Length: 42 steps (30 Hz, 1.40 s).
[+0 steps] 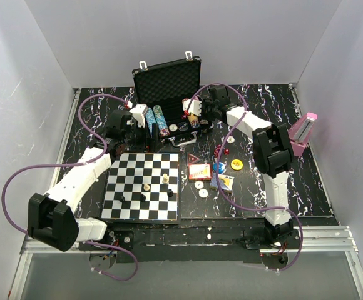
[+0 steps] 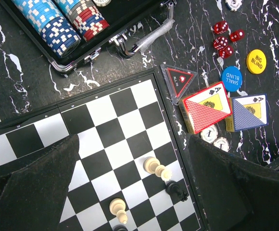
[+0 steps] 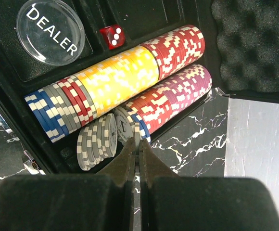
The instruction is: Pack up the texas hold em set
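The black briefcase (image 1: 169, 78) stands open at the back, foam lid upright. Inside lie rows of multicoloured chips (image 3: 120, 79), a clear DEALER button (image 3: 50, 31) and a red die (image 3: 112, 36). My right gripper (image 3: 137, 140) is at the case's near row, shut on the edge of a grey-and-white chip (image 3: 136, 132) beside a short grey stack (image 3: 97, 139). My left gripper (image 2: 133, 144) hangs open over the chessboard with nothing between its fingers. On the table lie red dice (image 2: 223, 41), a red card deck (image 2: 207, 108), a blue deck (image 2: 247, 111) and blind buttons (image 2: 256, 61).
A chessboard (image 1: 143, 187) with a few pieces fills the near left of the table. A pink metronome (image 1: 303, 134) stands at the right edge. A triangular ALL IN marker (image 2: 179, 79) and two white chips (image 2: 215, 137) lie by the decks. White walls enclose the table.
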Available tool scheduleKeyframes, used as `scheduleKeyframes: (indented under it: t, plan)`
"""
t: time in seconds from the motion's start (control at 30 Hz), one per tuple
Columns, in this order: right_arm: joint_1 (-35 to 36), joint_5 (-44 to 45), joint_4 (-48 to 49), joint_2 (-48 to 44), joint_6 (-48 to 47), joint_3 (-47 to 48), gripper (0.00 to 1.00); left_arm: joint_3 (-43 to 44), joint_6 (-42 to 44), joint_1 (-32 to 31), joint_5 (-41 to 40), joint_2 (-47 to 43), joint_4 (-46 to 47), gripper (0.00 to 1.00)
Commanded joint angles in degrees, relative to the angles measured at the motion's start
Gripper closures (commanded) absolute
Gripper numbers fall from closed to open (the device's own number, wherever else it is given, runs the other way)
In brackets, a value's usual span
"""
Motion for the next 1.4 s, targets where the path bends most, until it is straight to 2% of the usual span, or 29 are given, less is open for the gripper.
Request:
scheduleKeyframes:
  t: [0.0, 0.17, 0.47, 0.67, 0.8, 1.1, 1.37]
  plan:
    - [0.18, 0.15, 2.73, 2.28, -0.14, -1.14, 0.99, 1.42, 0.39, 0.25, 0.81, -0.1, 0.62, 0.02]
    - [0.18, 0.86, 8.81, -1.5, 1.35, -5.63, 0.99, 1.51, 0.3, 0.25, 0.9, 0.07, 0.53, 0.02]
    - [0.45, -1.51, 7.49, -5.37, 2.05, -7.38, 0.99, 1.51, 0.3, 0.17, 0.99, -0.28, 0.62, 0.02]
    - [1.32, 2.0, 15.83, -8.8, 3.63, -11.96, 0.99, 1.42, 0.3, 0.25, 0.99, -0.54, 0.62, 0.02]
    - [1.33, 1.04, 17.07, -11.08, 4.78, -11.61, 0.99, 1.33, 0.12, 0.25, 1.16, -0.63, 0.7, 0.02]
    - [0.89, -0.37, 10.57, -5.65, 1.09, -3.09, 0.99, 1.24, 0.21, 0.25, 1.25, -0.98, 0.79, 0.02]
    - [-0.17, -3.27, -2.34, -0.02, 0.12, 7.19, 0.99, 1.33, 0.21, 0.25, 1.43, -1.07, 0.62, 0.02]
